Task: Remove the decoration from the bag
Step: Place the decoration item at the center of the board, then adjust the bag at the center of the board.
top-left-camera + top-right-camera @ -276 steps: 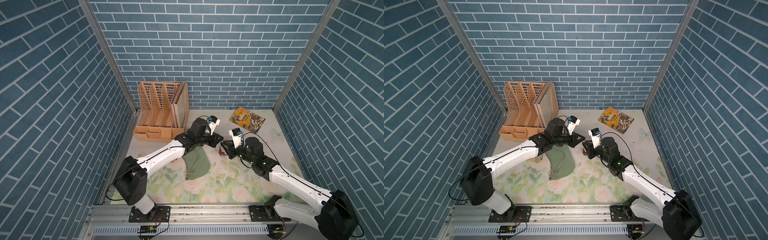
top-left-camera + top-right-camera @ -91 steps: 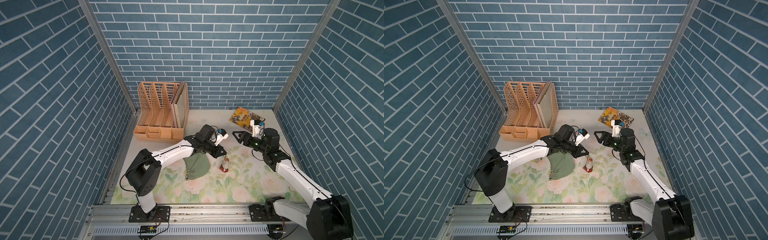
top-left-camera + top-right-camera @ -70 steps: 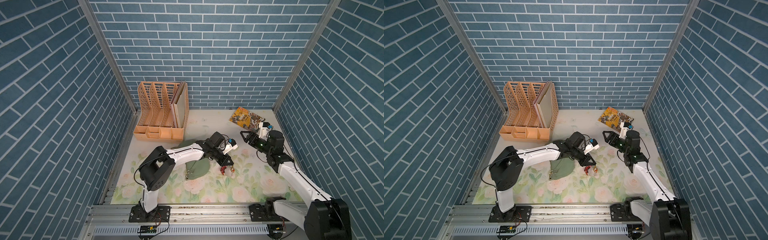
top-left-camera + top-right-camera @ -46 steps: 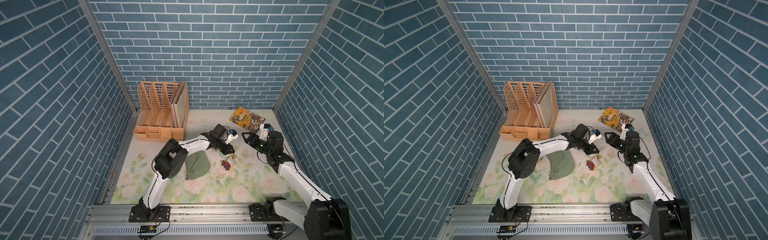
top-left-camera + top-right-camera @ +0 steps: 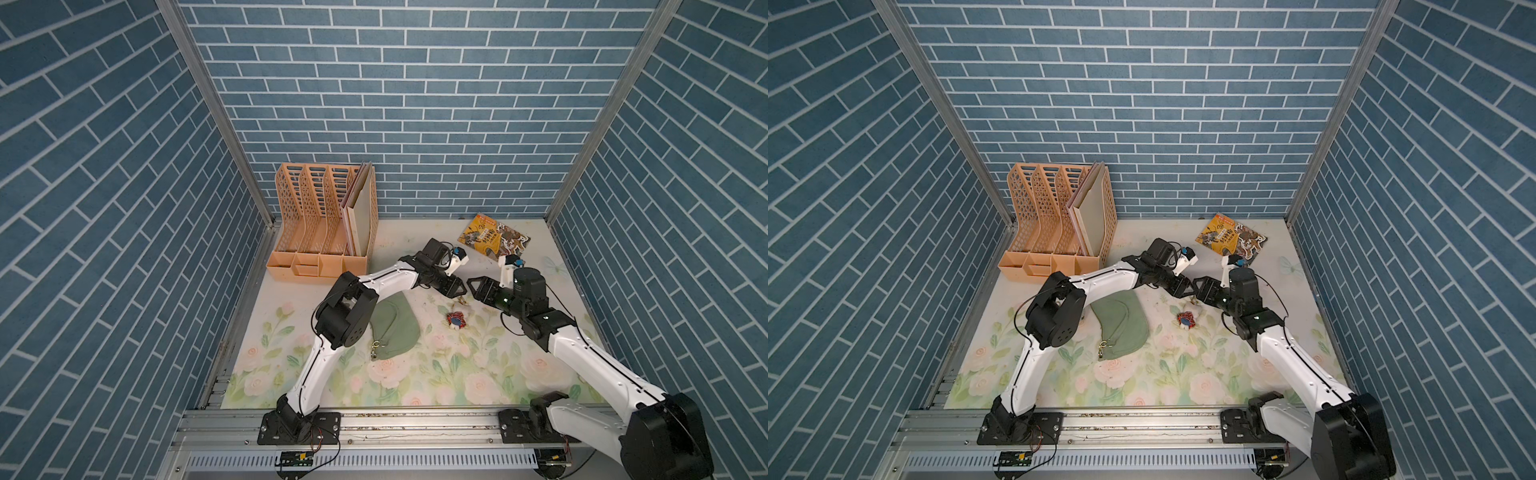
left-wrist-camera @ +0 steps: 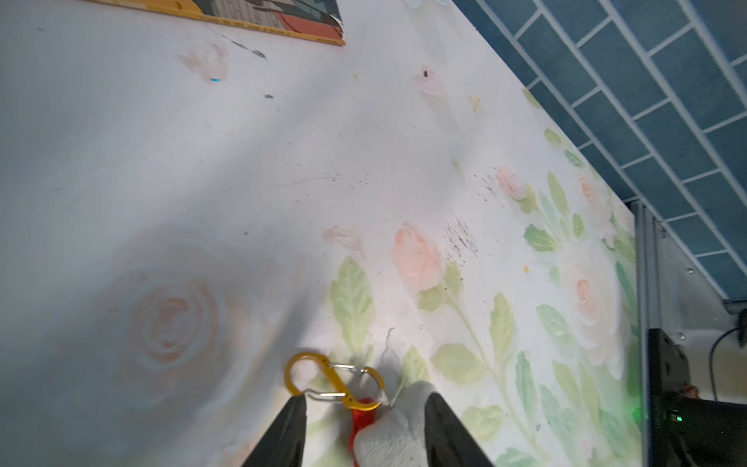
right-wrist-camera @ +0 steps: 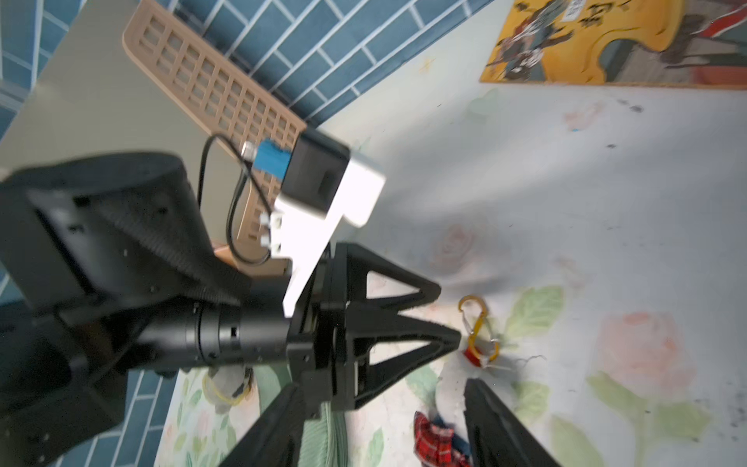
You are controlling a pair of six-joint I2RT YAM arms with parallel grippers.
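Decoration (image 6: 388,428) cut off by left wrist view's edge; only gold clasp (image 6: 335,380), red loop, white plush top visible. Bag (image 5: 395,328) partly hidden under left arm in both top views. Decoration (image 5: 1185,320) too small there for detail. Right wrist view blurred.

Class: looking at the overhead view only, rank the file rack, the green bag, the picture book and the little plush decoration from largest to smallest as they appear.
As they appear in a top view:
1. file rack
2. bag, partly hidden by the left arm
3. picture book
4. decoration

The rack and book lie farther from the camera, so the true sizes may differ.
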